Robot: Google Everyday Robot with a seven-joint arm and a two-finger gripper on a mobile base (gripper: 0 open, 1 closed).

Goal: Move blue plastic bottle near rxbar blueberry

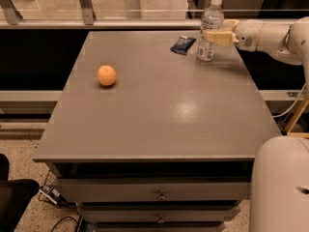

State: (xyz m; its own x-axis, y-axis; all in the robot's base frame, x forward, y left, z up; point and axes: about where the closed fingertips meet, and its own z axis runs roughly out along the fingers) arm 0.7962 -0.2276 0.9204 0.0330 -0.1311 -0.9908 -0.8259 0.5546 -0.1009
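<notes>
The blue plastic bottle (210, 19) is a clear bottle with a white cap. It stands upright at the far right of the grey table (159, 105). The rxbar blueberry (183, 44) is a small dark blue wrapper lying flat just left of the bottle, a short gap away. My gripper (208, 36) reaches in from the right on a white arm (270, 35). Its cream fingers (219, 36) are open around the bottle's middle. The bottle's base rests on or just above the tabletop.
An orange (106, 75) lies on the left part of the table. A railing (96, 18) runs behind the far edge. Drawers (159, 195) sit under the front edge. The robot's white body (280, 187) fills the lower right corner.
</notes>
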